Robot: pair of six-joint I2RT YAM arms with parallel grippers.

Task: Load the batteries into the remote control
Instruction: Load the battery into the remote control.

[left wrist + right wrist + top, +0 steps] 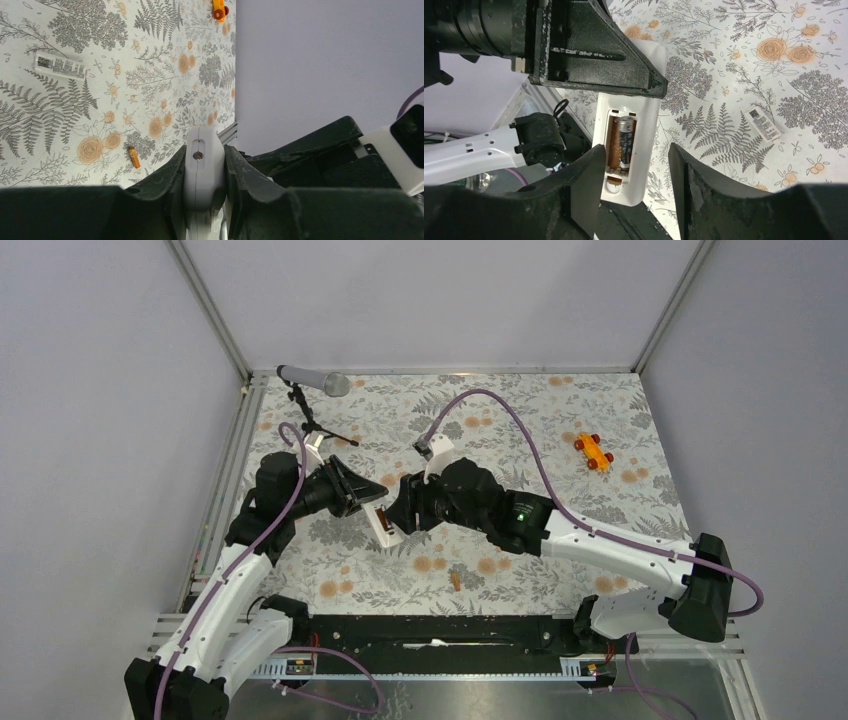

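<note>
My left gripper [362, 496] is shut on the white remote control [385, 526] and holds it above the table; its end shows between the fingers in the left wrist view [202, 170]. In the right wrist view the remote [644, 150] faces me with its compartment open, and a mostly black, greyish-ended battery [623, 142] lies in it. My right gripper [636, 167] is open, its jaws either side of the remote's free end with a gap on the right. A second battery [455, 580] lies loose on the table, also in the left wrist view [133, 157].
A small white labelled piece [763, 123] lies flat on the floral tablecloth, also seen in the left wrist view [60, 66]. An orange toy car [593, 452] sits at the back right. A grey microphone on a black tripod [315, 383] stands at the back left.
</note>
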